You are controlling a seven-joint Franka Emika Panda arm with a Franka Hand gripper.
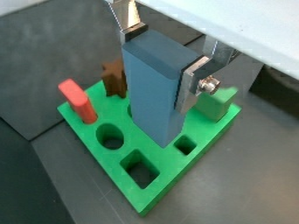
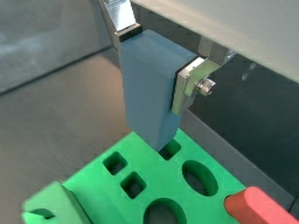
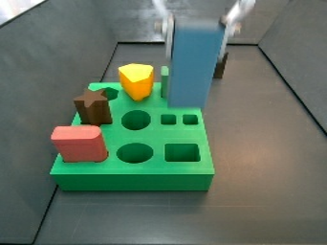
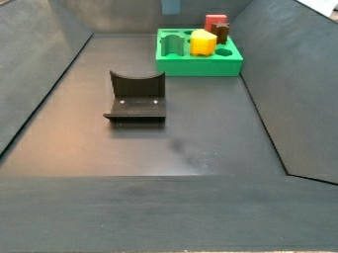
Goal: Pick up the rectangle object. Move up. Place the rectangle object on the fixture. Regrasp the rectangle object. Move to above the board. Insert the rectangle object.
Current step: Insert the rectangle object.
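My gripper [image 1: 162, 59] is shut on the rectangle object [image 1: 155, 96], a tall slate-blue block held upright, with a silver finger on each side near its top. Both wrist views show the block [image 2: 149, 92] in the gripper [image 2: 156, 61] over the green board [image 1: 163, 188], its lower end close by the small square holes [image 2: 170, 151]. Whether it touches the board I cannot tell. In a side view the block [image 3: 196, 62] stands over the back of the board [image 3: 128, 177], under the blurred gripper [image 3: 198, 21]. The dark fixture [image 4: 136, 99] stands bare on the floor, apart from the board [image 4: 199, 67].
On the board stand a red block [image 3: 79, 144], a brown star piece [image 3: 92, 105], a yellow piece [image 3: 136, 81] and a green notched block [image 1: 214, 105]. Round and square holes [image 3: 183, 153] are open at the front. Sloping dark walls enclose the floor.
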